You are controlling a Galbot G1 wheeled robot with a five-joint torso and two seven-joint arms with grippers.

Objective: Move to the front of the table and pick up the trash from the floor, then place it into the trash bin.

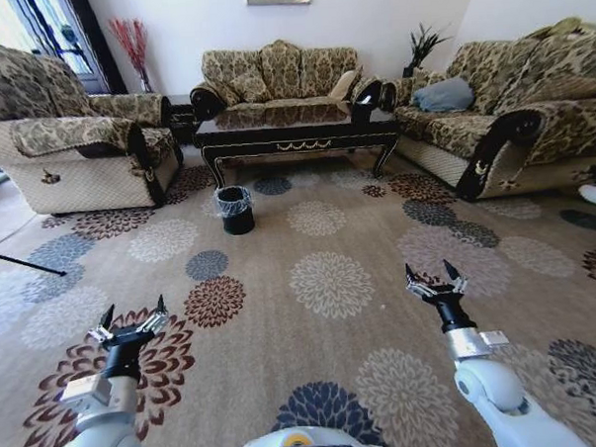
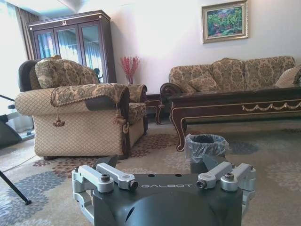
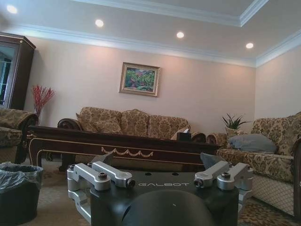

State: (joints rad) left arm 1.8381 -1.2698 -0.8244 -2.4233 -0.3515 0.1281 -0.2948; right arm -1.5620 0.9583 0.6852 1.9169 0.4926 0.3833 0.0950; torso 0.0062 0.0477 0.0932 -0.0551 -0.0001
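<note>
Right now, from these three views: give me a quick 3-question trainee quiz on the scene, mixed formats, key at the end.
1. True or false: the trash bin stands on the carpet in front of the table, near its left front leg.
2. Multiple choice: how do the left tool and right tool stand? A) both open and empty, over the carpet B) left shut on paper C) right inside the bin
3. Fill in: the bin's rim is wrapped in a crinkly plastic ____.

Key: 1 true; 2 A; 3 liner.
</note>
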